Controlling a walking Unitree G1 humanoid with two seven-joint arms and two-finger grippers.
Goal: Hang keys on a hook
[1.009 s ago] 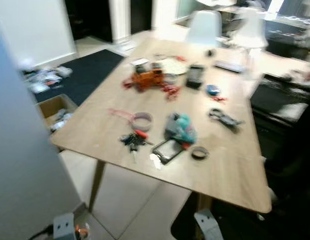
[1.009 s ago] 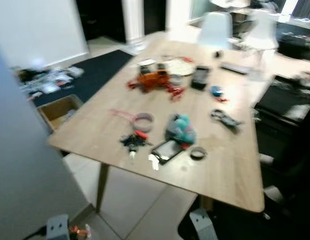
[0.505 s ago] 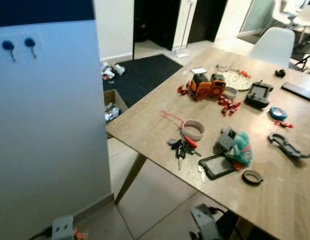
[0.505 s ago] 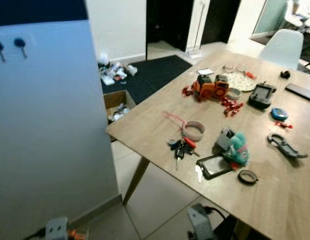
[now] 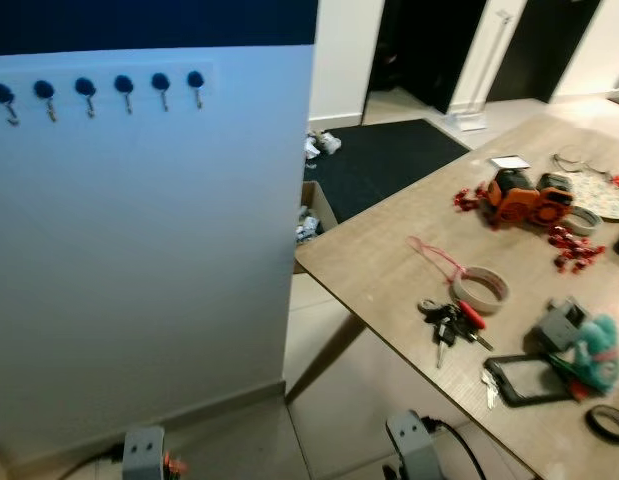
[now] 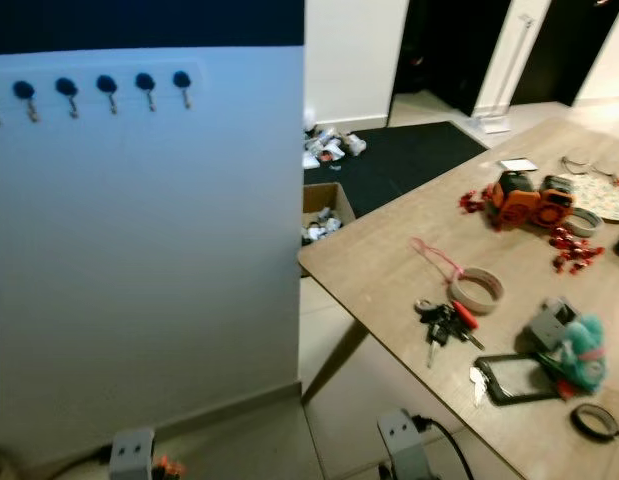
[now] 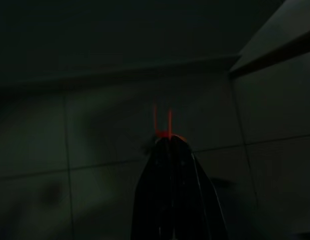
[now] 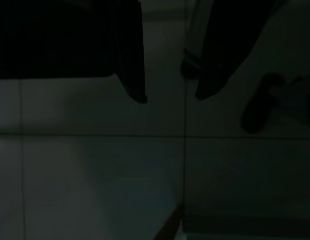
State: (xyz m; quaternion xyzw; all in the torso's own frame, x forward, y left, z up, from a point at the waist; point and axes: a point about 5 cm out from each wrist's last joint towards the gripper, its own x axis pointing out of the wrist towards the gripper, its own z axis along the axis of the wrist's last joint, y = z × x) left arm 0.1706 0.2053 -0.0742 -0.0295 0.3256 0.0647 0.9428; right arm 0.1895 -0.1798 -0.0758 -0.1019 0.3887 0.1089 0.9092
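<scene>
Both grippers hang over dim floor tiles: the left gripper (image 7: 171,142) pinched together, the right gripper (image 8: 171,96) spread apart, holding nothing. At lower right, a dark bunch of keys with a red tag (image 5: 451,322) lies on the light wooden table (image 5: 379,255). Beyond, mid-frame, an open cardboard box (image 5: 314,207) holds small clutter. Upper left, dark round-headed hooks (image 5: 122,88) line the white panel (image 5: 149,260).

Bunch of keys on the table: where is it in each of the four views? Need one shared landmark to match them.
Left eye view: bunch of keys on the wooden table, near its front edge.
Right eye view: bunch of keys, same spot.
Left wrist view: dark floor tiles, no keys.
Right wrist view: dark floor, no keys.
Shared landmark in the eye views: tape roll just behind the keys.
</scene>
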